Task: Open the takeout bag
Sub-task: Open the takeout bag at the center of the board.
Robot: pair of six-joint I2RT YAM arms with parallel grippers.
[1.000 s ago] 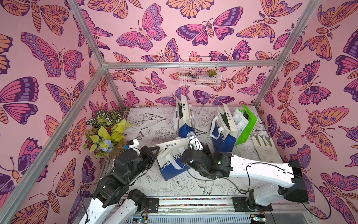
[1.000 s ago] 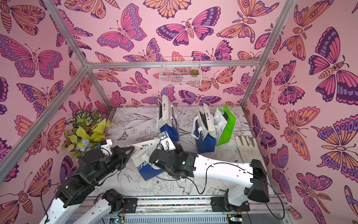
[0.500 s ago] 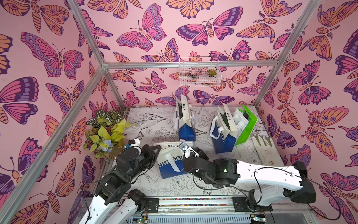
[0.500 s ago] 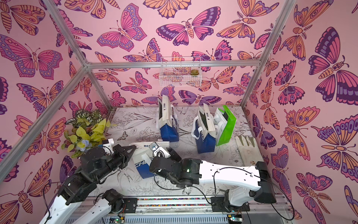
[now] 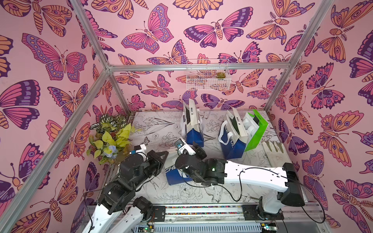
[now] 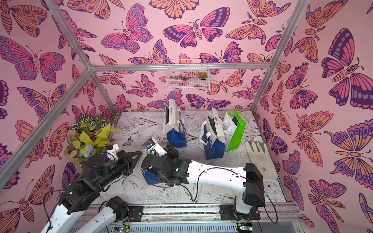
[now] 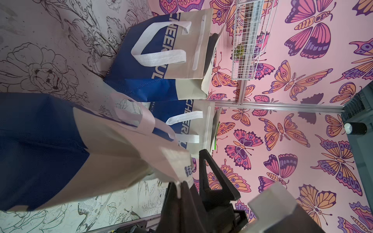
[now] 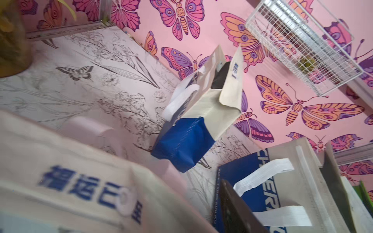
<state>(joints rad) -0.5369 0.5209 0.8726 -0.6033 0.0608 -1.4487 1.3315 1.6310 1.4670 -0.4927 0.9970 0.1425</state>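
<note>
Floral table point(image 5: 157, 129), bag point(image 5: 172, 173) in left pincer point(image 5: 166, 154)

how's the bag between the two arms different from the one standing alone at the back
The near bag leans over, its top flap pinched by the left hand; the back bag stands upright, untouched. The back bag's mouth gapes, showing a dark inside; the near bag's inside is hidden. Both are blue below, beige above, with white handles.

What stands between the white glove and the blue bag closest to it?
A green bag stands there, right beside the blue bag and apart from the glove. Both top views show it.
</note>
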